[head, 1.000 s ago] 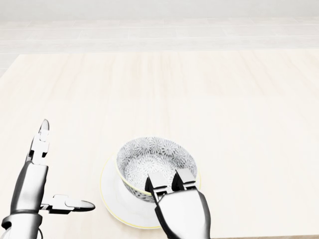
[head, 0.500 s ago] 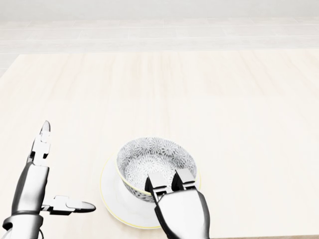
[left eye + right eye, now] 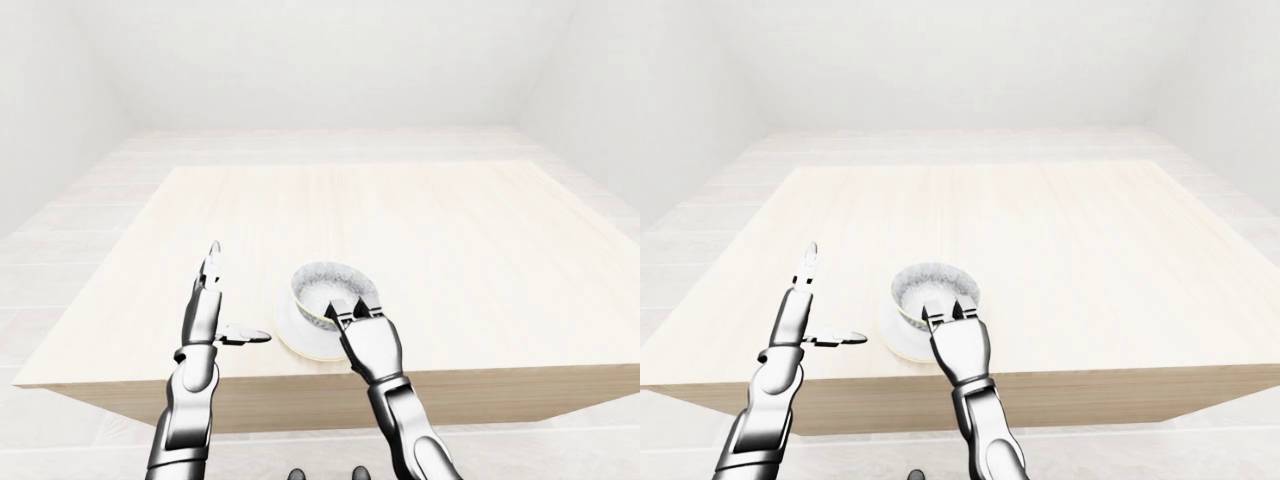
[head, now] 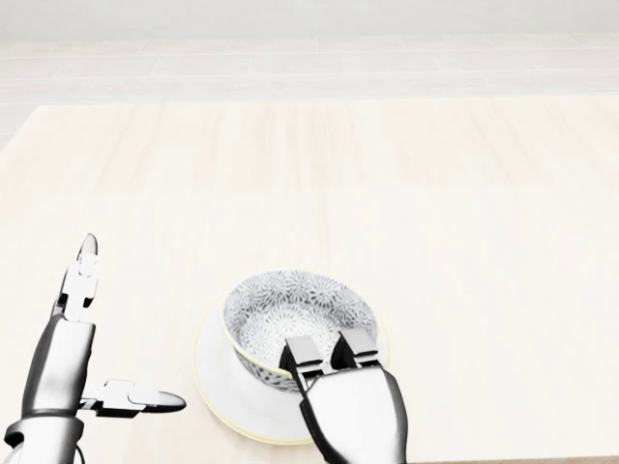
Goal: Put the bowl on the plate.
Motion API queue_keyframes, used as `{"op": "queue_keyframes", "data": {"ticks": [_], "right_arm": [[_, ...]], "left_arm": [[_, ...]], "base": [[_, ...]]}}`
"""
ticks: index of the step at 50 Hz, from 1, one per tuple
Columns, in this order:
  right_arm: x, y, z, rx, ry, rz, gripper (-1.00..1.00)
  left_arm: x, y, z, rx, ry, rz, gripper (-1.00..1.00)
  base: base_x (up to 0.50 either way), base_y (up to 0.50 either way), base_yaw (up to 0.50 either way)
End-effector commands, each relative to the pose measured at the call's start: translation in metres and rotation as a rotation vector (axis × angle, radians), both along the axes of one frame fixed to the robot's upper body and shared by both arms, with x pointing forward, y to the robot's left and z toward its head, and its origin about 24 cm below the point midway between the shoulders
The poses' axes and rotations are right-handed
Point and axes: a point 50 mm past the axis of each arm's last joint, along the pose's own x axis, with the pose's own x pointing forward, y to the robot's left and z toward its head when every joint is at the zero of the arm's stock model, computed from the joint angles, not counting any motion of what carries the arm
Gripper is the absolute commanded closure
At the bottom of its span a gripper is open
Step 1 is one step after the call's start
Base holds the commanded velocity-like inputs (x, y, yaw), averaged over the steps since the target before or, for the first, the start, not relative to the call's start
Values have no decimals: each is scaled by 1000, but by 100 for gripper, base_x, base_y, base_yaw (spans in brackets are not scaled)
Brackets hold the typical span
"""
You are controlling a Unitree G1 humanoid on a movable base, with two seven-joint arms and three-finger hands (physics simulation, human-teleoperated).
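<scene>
Pale wood fills most of what I see: the desk (image 4: 406, 193) runs wide under my cameras, with a white tiled floor (image 3: 60, 250) around it. Near the desk's 6 o'clock edge in the head view sits the bowl (image 4: 290, 314), grey-patterned inside, resting on the white plate (image 4: 218, 382) with its thin yellow rim. My right hand (image 4: 353, 411) comes up from 6 o'clock, and its fingers (image 4: 356, 346) lie over the bowl's near rim; I cannot tell whether they are pinching it or only resting there. My left hand (image 4: 68, 372) hangs at about 9 o'clock of the plate, clear of it, released: one finger points up toward 12 o'clock and another sticks out toward 3 o'clock, holding nothing.
</scene>
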Motion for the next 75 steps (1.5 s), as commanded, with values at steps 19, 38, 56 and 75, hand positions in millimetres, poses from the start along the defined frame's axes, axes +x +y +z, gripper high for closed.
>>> {"op": "queue_keyframes", "data": {"ticks": [19,38,56,75], "right_arm": [[-1,0,5,-10,-39,0,19],[-1,0,6,-3,-37,0,15],[3,-2,13,13,-52,-10,-100],[5,-4,18,34,-64,-22,-100]], "left_arm": [[0,0,1,3,-3,-1,-100],[0,1,-3,4,11,6,-100],[0,1,-7,5,24,9,-100],[2,1,-11,11,39,20,-100]], "base": [[0,0,0],[0,0,0],[0,0,0],[0,0,0]]}}
